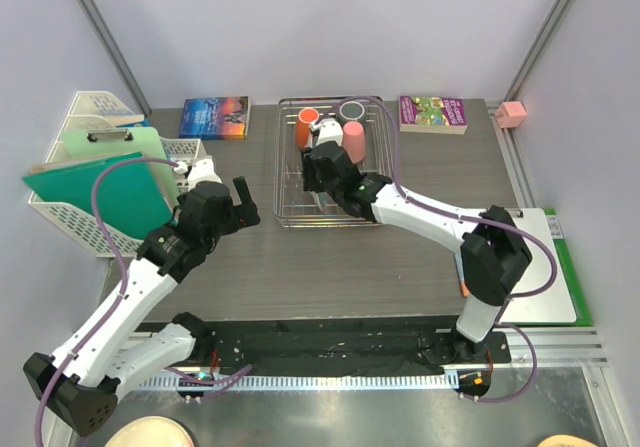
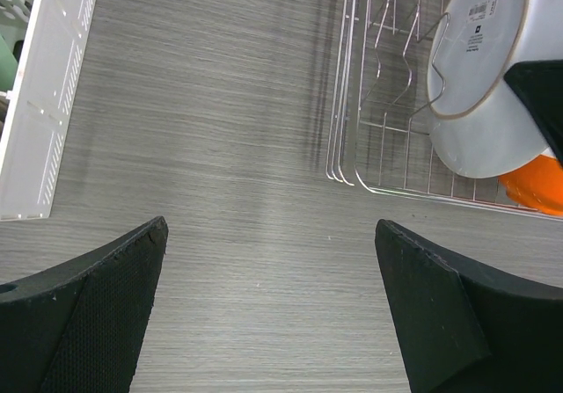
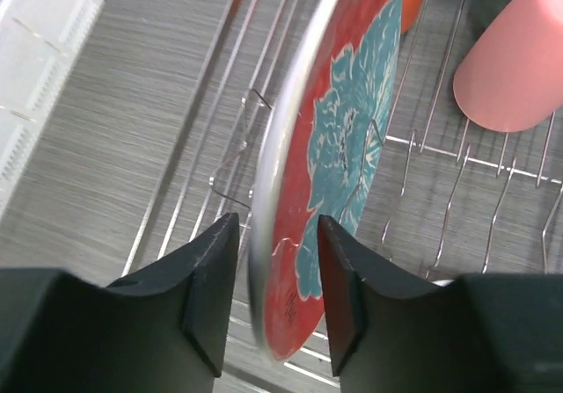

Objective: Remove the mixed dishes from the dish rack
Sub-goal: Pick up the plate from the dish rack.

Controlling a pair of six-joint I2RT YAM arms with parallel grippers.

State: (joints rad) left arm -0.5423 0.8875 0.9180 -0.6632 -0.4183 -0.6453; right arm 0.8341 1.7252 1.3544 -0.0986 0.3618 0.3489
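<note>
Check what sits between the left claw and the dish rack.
Nothing: only bare wood-grain tabletop separates the open left claw from the dish rack, clearest in the left wrist view.

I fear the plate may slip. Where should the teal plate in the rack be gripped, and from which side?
Probably the top rim of the teal plate, from above, with one finger on each face. It stands on edge between the prongs of the dish rack, so only that thin rim is free. The right gripper straddles it there.
</note>
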